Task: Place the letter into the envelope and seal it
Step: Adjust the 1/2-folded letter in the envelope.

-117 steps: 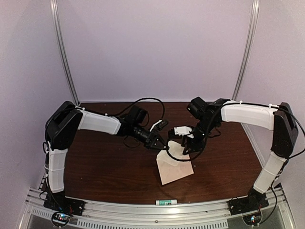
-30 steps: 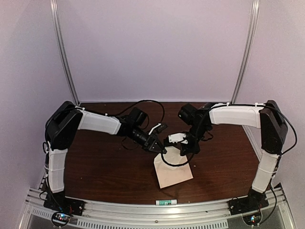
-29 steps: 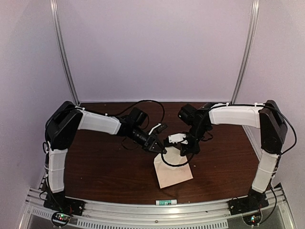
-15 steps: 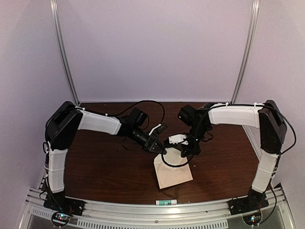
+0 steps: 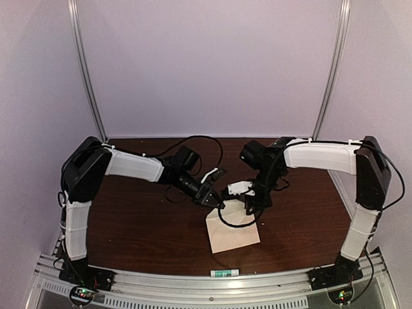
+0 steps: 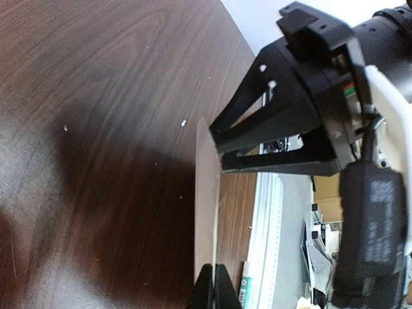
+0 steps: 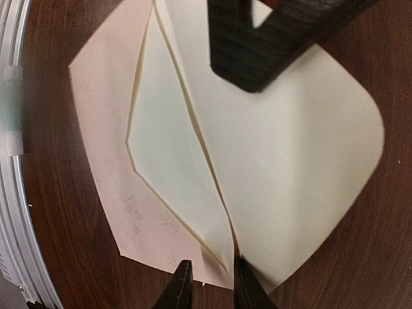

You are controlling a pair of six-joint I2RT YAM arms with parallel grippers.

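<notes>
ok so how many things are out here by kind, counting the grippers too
paper pieces: 1 (envelope)
white and green tube: 1
grippers: 2 (left gripper, right gripper)
total: 4

black two-finger pincers: 2, left pincer (image 6: pixel 210 283) and right pincer (image 7: pixel 209 283) | cream-tan paper envelope (image 7: pixel 109 193) with a pointed flap, under the right pincer: 1 | small white-and-green tube (image 5: pixel 224 273), well apart from both pincers: 1 | dark brown wooden table (image 5: pixel 141 225): 1
</notes>
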